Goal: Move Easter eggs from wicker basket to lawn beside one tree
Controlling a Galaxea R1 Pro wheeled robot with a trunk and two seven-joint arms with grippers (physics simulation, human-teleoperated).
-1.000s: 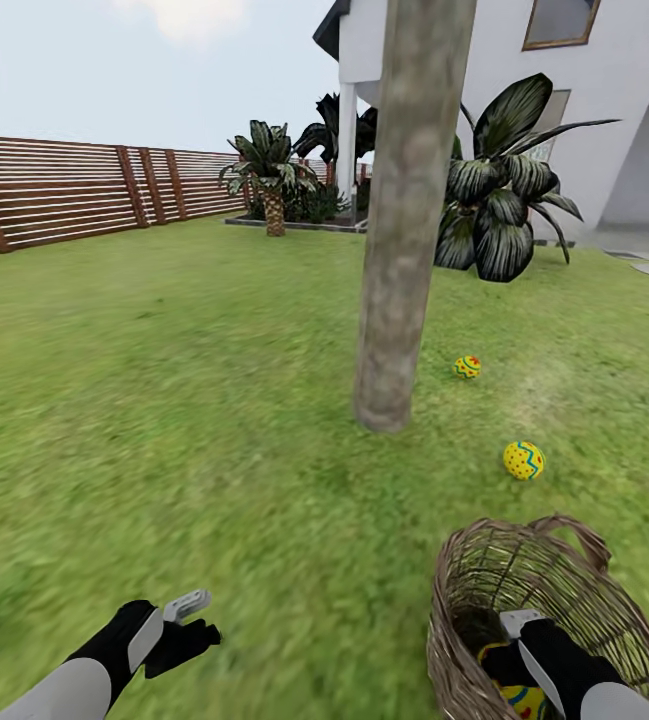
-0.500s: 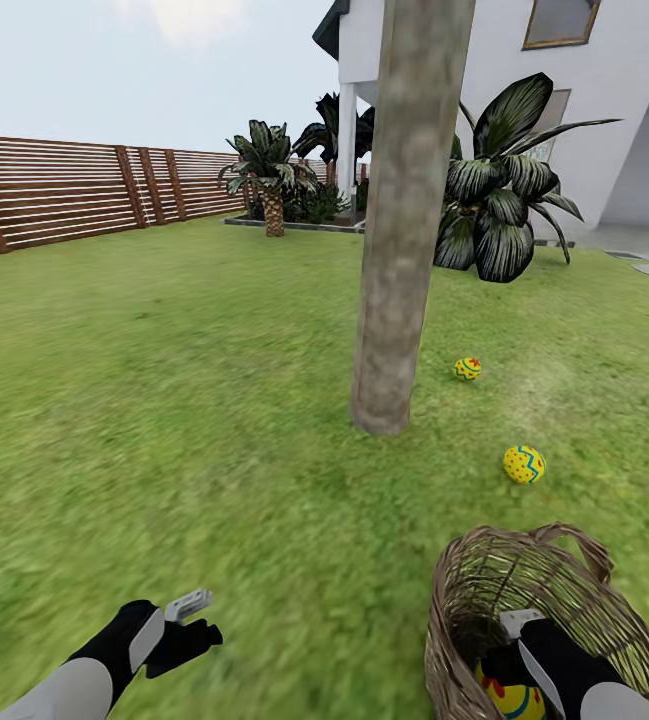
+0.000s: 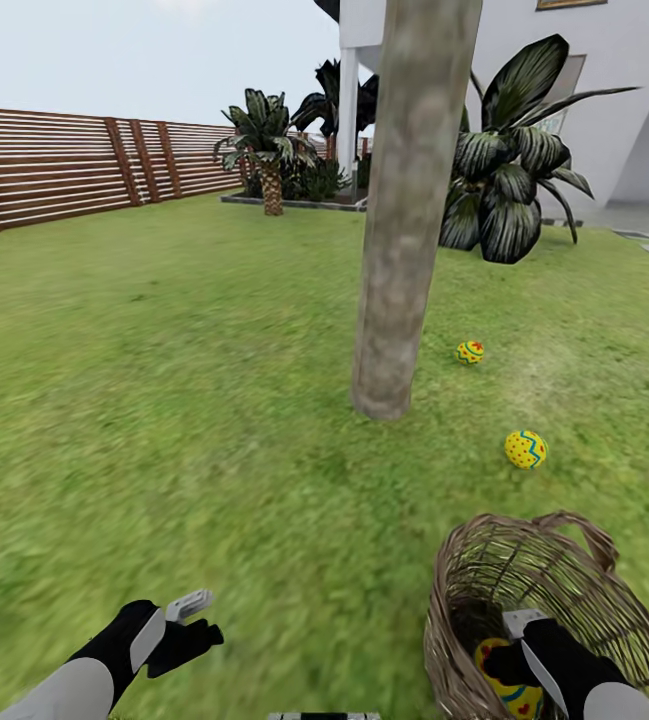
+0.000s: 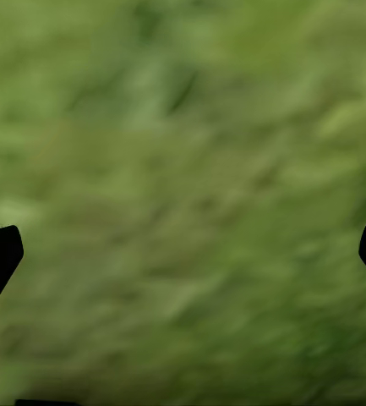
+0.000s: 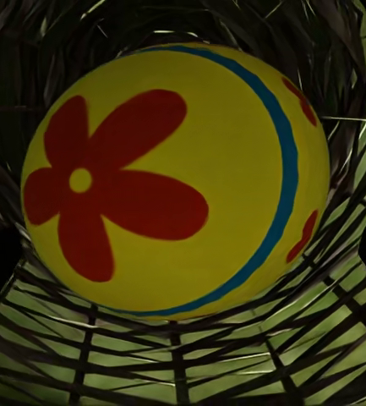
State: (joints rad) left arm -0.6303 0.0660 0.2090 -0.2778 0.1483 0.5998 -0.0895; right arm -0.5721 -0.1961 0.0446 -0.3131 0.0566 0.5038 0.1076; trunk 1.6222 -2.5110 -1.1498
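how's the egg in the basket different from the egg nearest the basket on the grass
The egg in the basket sits inside the wicker basket, right in front of the right gripper; the egg on the grass lies in the open, right of the tree. The basket egg shows a red flower and a blue band; the grass egg shows blue zigzags and dots. Both are yellow.

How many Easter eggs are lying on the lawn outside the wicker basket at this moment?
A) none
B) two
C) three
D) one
B: two eggs lie on the lawn near the tree, the farther egg and the nearer egg, while the third egg sits inside the wicker basket in front of the right gripper.
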